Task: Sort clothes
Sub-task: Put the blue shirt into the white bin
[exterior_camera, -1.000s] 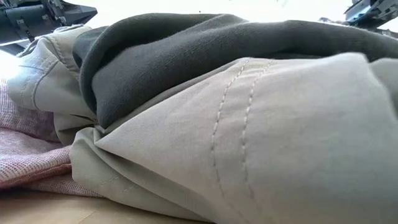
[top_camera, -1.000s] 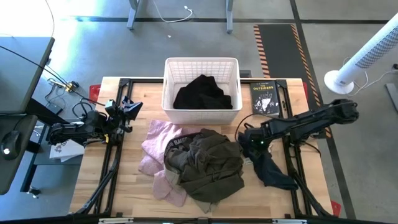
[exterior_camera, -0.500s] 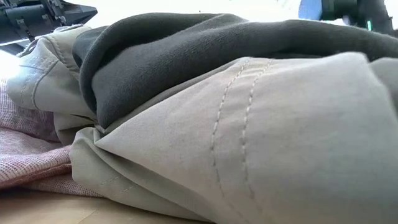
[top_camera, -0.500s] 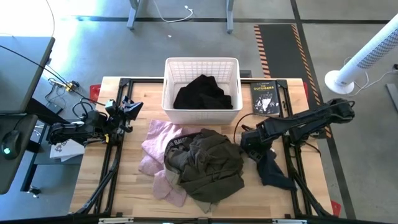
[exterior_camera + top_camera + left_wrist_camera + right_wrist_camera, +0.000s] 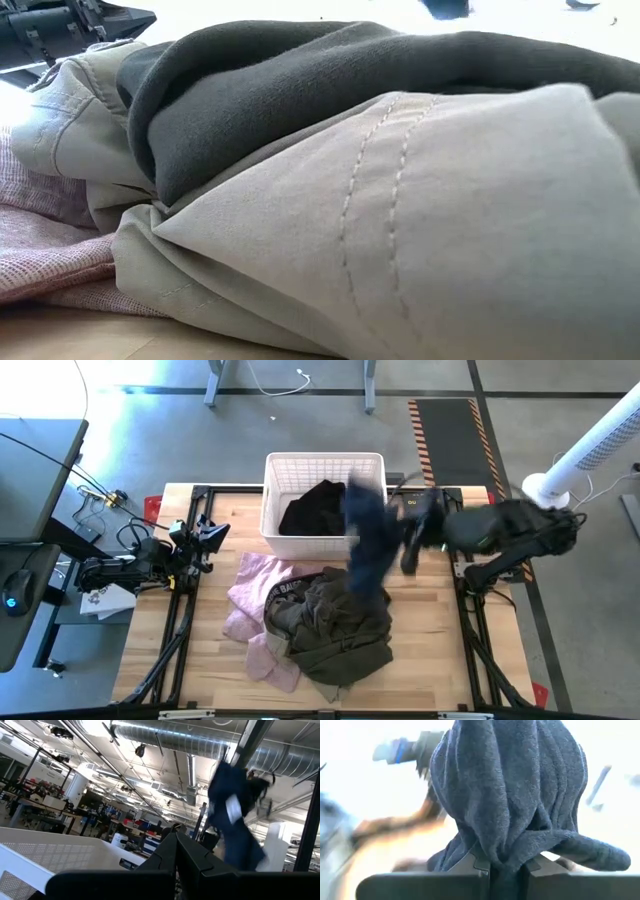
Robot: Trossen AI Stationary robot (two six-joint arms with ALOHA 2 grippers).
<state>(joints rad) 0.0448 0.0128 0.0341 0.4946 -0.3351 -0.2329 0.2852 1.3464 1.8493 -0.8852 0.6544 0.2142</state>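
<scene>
Down at the near edge of the table sits the heap awaiting sorting: the olive-brown garment (image 5: 345,625) on top, khaki trousers (image 5: 283,605) with the lettered waistband under it, and the pale pink piece (image 5: 252,588) spread toward the left. Above that pile the navy garment (image 5: 366,535) hangs in mid-air, pinched tight in the right gripper (image 5: 412,540), its tail trailing down over the heap and its top by the white basket (image 5: 324,463). Inside the basket lies the black garment (image 5: 322,510). Off at the left edge the left gripper (image 5: 205,538) waits, fingers pressed together on nothing. I'd say this is the carry to the basket; next it needs to clear the rim, then let go.
</scene>
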